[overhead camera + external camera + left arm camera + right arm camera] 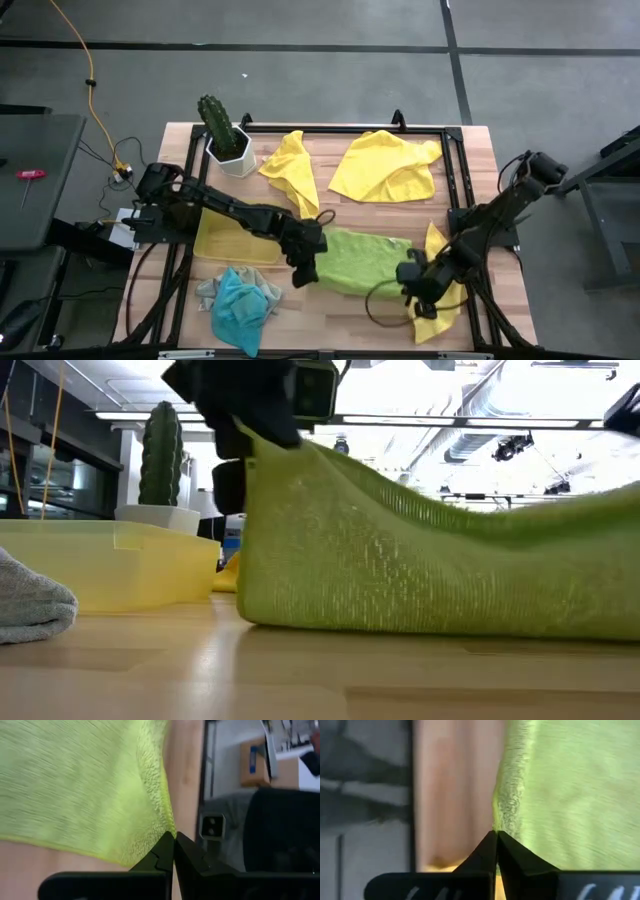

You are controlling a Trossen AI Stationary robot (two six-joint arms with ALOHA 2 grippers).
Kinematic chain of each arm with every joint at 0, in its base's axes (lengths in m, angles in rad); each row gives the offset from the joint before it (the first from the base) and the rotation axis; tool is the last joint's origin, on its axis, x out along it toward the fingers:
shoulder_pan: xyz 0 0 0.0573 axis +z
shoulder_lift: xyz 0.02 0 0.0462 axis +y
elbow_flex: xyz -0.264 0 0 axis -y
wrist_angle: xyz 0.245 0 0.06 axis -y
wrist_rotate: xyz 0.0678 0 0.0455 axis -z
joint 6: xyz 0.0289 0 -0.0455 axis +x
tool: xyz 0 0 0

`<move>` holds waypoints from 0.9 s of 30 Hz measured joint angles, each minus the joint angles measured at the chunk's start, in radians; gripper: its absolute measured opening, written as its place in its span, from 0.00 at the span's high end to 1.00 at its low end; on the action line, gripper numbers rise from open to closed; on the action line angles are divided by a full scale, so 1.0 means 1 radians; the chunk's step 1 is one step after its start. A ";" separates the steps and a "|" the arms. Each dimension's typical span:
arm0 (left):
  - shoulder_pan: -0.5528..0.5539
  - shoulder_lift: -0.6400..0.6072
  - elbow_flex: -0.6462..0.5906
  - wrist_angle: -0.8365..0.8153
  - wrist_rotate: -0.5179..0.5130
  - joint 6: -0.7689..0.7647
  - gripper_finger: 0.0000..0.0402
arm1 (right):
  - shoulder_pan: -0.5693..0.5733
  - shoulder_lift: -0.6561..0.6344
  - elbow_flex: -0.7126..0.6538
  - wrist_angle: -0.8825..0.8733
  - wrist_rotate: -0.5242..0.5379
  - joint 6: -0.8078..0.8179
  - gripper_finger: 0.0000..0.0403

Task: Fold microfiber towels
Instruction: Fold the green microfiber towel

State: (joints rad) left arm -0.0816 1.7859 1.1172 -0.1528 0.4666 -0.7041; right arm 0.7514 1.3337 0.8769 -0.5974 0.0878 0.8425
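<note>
A lime green microfiber towel lies stretched across the table's near middle, held between my two grippers. My left gripper is shut on its left end, and my right gripper is shut on its right end. In the low view the towel rises to the left gripper, sags in the middle, and its lower edge rests on the table. Two yellow towels lie crumpled at the far side. A third yellow towel lies under my right arm. My left gripper pinches the towel's left corner between its two fingers, slanting down from the table's left. That corner is lifted and the cloth hangs from it down to the table. My right gripper pinches the towel's right corner between its two fingers, slanting down from the right. That end is raised off the table.
A translucent yellow tray sits left of the green towel. A turquoise towel and a grey towel lie heaped at the near left. A cactus in a white pot stands at the far left. A black frame borders the table.
</note>
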 joint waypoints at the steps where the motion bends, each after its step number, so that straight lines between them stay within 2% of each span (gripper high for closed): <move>1: 0.012 0.000 0.000 0.000 -0.019 0.000 1.00 | -0.005 -0.014 -0.011 -0.024 0.023 0.024 1.00; 4: 0.049 0.000 0.000 -0.010 -0.067 0.000 1.00 | -0.027 -0.050 -0.049 -0.065 0.069 0.087 1.00; 14: 0.131 0.000 0.000 -0.054 -0.187 0.068 1.00 | -0.128 -0.068 -0.192 -0.074 0.076 0.200 1.00; 19: 0.148 0.000 0.000 -0.093 -0.265 0.080 1.00 | -0.177 -0.068 -0.198 -0.075 0.113 0.190 1.00; 27: 0.155 0.000 -0.001 -0.103 -0.290 0.090 1.00 | -0.239 -0.068 -0.198 -0.138 0.122 0.214 1.00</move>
State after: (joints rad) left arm 0.0738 1.7859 1.1164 -0.2556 0.1769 -0.6139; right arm 0.5125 1.2659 0.6785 -0.7352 0.2100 1.0562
